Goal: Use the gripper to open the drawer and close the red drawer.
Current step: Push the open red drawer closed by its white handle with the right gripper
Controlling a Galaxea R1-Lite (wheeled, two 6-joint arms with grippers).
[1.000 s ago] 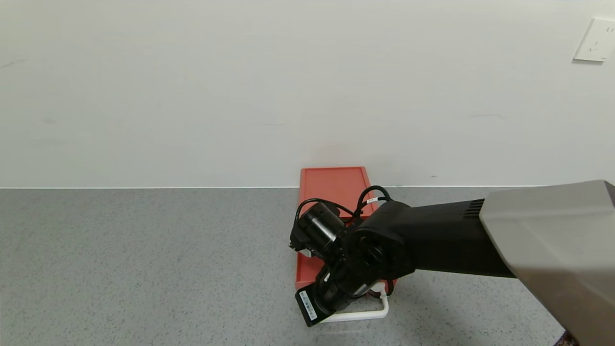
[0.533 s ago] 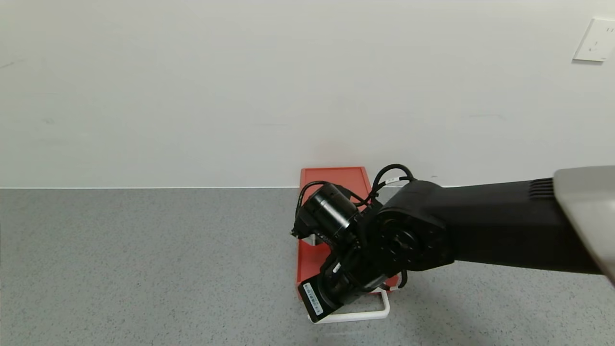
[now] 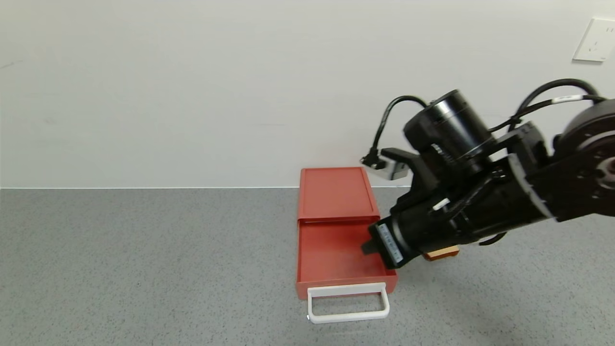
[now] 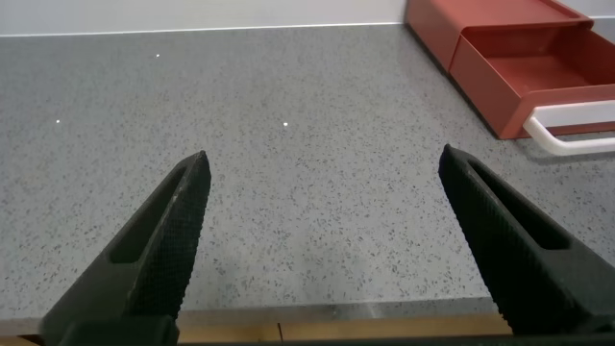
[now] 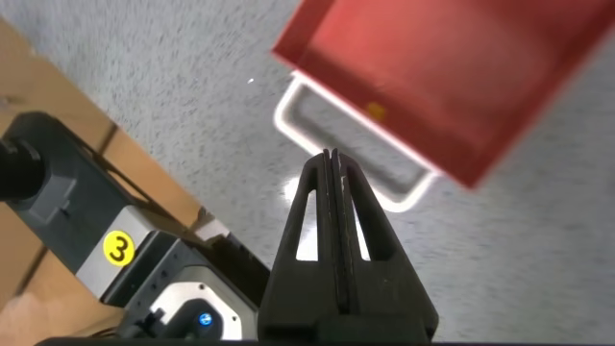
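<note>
The red drawer (image 3: 335, 194) lies on the grey counter against the wall. Its tray (image 3: 336, 254) is pulled out toward me, with the white loop handle (image 3: 348, 307) at the front. My right gripper (image 3: 367, 249) hangs in the air over the tray's right edge, well above the handle. In the right wrist view the right gripper (image 5: 332, 159) is shut and empty, with the tray (image 5: 452, 67) and handle (image 5: 327, 125) below it. My left gripper (image 4: 322, 168) is open and empty over bare counter, with the drawer (image 4: 519, 67) off to one side.
A tan slice (image 3: 442, 253) lies on the counter right of the tray, partly under my right hand. A wall socket (image 3: 595, 40) is at the upper right. The robot's base (image 5: 117, 248) and the counter's front edge show in the right wrist view.
My right gripper has lifted off the handle end of the tray and swung up and to the right. The tray stays pulled out.
</note>
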